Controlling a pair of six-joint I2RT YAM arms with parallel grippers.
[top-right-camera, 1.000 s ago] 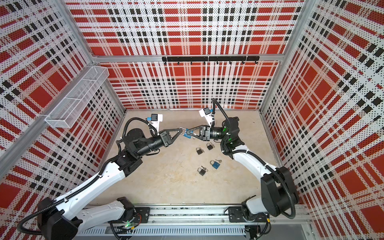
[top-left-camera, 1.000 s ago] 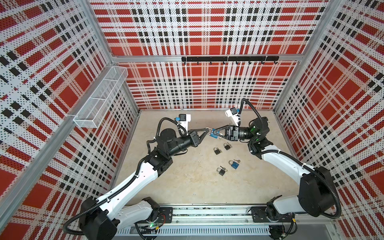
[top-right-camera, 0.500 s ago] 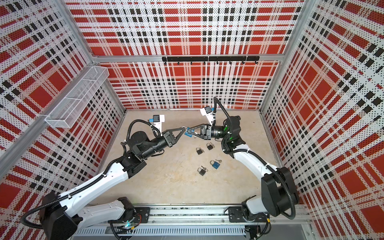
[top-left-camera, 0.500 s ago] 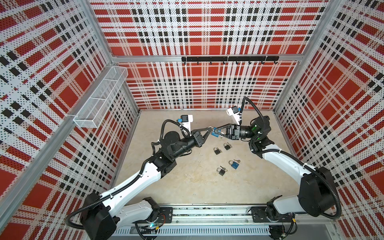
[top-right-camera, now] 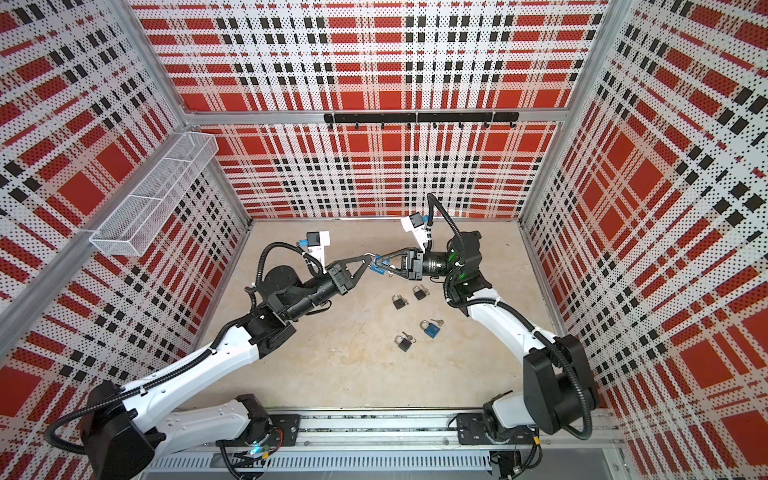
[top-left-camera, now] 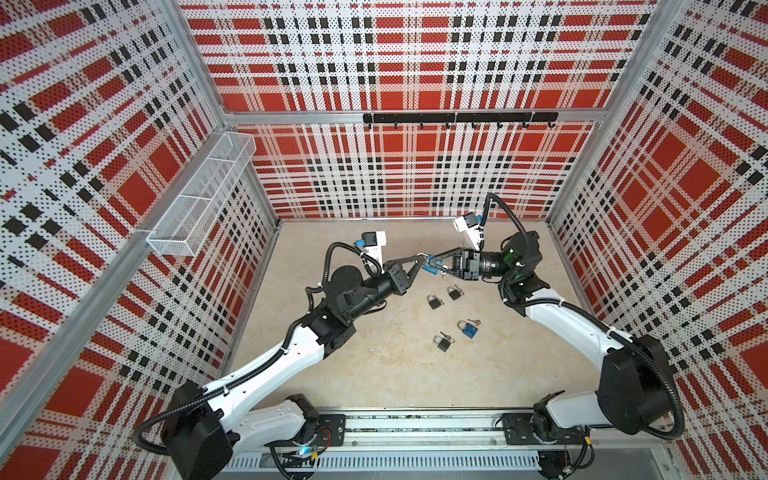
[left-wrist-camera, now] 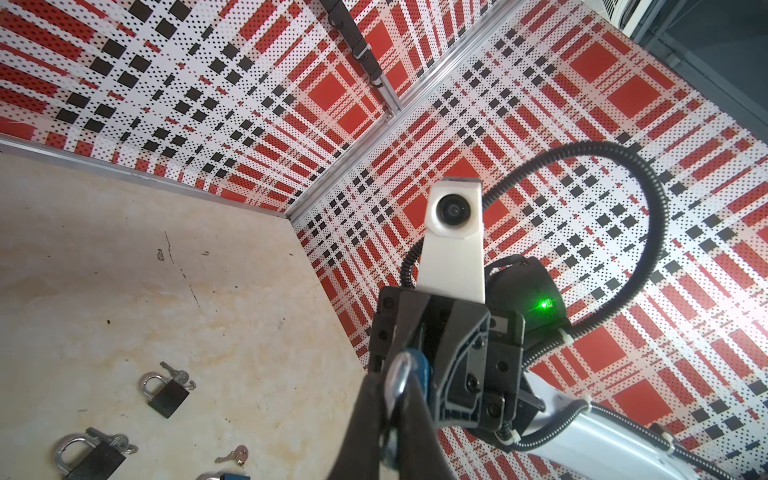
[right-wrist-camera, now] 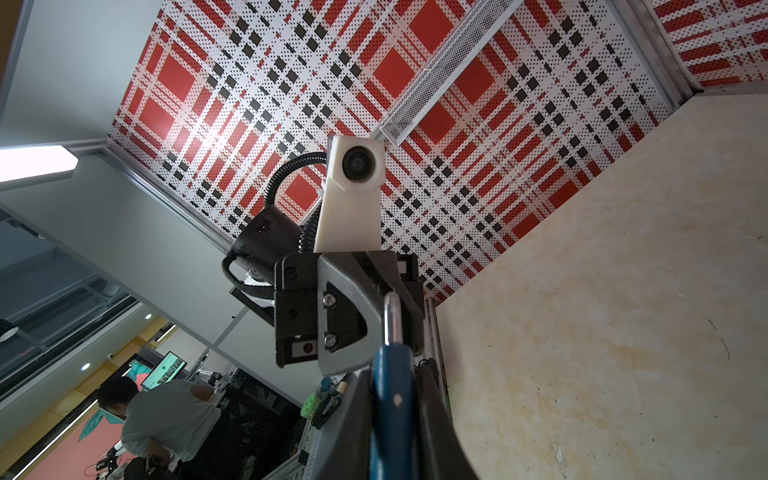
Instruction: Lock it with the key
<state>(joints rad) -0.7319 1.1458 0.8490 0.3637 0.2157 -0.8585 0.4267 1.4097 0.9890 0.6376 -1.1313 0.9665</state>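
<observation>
The blue padlock is held above the desk: its body is clamped in the right hand, its shackle pinched in the left hand. Shackle seating cannot be told; the locking step is judged outstanding.

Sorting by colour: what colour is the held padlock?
Blue; the padlock shows best in right wrist view.

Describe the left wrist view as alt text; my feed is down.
The left tool pinches the silver shackle of a blue padlock whose body the right tool grips, facing the camera. On the beige floor lie two black padlocks with keys and a loose key.
</observation>
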